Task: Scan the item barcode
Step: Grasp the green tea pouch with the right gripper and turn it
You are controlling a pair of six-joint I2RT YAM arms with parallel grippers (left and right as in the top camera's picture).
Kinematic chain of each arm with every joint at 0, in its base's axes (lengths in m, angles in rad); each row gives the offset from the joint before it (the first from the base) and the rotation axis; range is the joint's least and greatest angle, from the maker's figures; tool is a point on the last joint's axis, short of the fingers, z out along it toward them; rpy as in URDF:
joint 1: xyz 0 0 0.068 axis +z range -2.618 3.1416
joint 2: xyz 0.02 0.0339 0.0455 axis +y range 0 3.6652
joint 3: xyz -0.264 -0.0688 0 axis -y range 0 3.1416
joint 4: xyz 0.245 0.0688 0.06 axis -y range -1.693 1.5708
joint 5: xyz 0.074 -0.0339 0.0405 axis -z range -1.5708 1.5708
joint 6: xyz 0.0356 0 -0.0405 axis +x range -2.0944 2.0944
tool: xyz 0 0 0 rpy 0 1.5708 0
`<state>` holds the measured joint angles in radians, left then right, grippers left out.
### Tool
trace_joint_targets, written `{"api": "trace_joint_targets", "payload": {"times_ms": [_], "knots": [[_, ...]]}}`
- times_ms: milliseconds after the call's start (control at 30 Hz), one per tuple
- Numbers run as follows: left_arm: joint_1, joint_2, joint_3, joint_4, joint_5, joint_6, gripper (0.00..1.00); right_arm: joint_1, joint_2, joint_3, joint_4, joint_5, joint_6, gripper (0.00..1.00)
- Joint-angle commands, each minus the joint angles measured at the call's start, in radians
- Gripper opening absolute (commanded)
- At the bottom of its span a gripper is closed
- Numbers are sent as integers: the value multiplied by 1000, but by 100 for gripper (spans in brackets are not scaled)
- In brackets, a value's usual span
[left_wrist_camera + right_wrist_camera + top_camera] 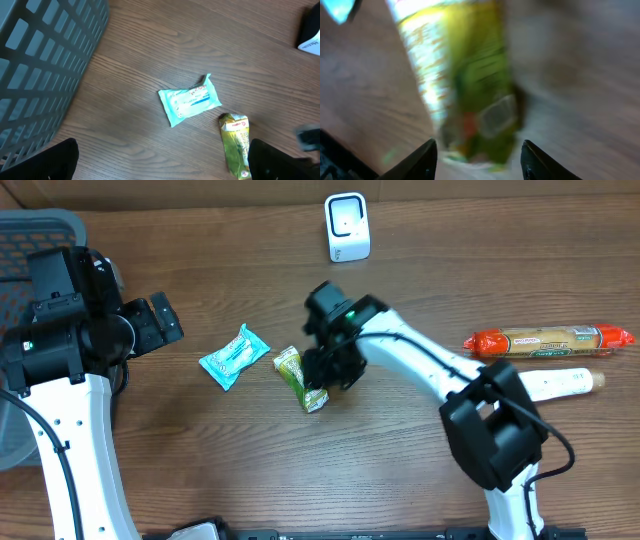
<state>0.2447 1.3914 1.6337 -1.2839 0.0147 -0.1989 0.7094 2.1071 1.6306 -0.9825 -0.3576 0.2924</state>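
Note:
A green and yellow snack packet (300, 378) lies flat on the wooden table near the middle. My right gripper (324, 383) hovers just over its near end. In the blurred right wrist view the packet (465, 75) fills the frame, and its lower end sits in the gap between the spread fingertips of the right gripper (479, 161), apart from both. My left gripper (160, 325) hangs at the left, wide open and empty. In its wrist view the left gripper (161, 165) frames a teal packet on the wood, with the green packet (236, 142) by its right finger. A white scanner (347, 227) stands at the back.
A teal wipes packet (233, 356) lies left of the green one. At the right lie an orange sausage roll (545, 340) and a white tube (560, 383). A grey slatted basket (40, 65) stands at the far left edge.

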Motion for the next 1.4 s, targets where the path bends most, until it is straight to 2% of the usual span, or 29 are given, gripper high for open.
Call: {"api": "trace_joint_targets", "payload": {"times_ms": [0,67,200,400,567,633,767,900,1033,1100,1233,1367], "knots": [[4,3,18,2,4,19,99,65,16,16,26,8,14,55],[4,3,18,2,4,19,100,84,16,19,46,-6,4,55],[4,3,18,2,4,19,100,116,16,21,125,-133,-105,55],[4,3,18,2,4,19,100,120,16,21,157,-169,-180,56],[4,3,18,2,4,19,100,98,14,26,177,-167,-193,54],[4,3,18,2,4,19,100,76,14,45,162,-167,-193,51],[4,3,18,2,4,19,100,26,14,111,90,-115,-193,50],[4,3,18,2,4,19,99,-26,14,169,53,-26,-259,57],[4,3,18,2,4,19,100,-49,22,164,134,-24,-352,59],[4,3,18,2,4,19,100,-49,47,164,185,-31,-353,60],[4,3,18,2,4,19,100,-25,116,164,234,-104,-351,55],[4,3,18,2,4,19,100,-14,141,164,203,-132,-346,52]]}}
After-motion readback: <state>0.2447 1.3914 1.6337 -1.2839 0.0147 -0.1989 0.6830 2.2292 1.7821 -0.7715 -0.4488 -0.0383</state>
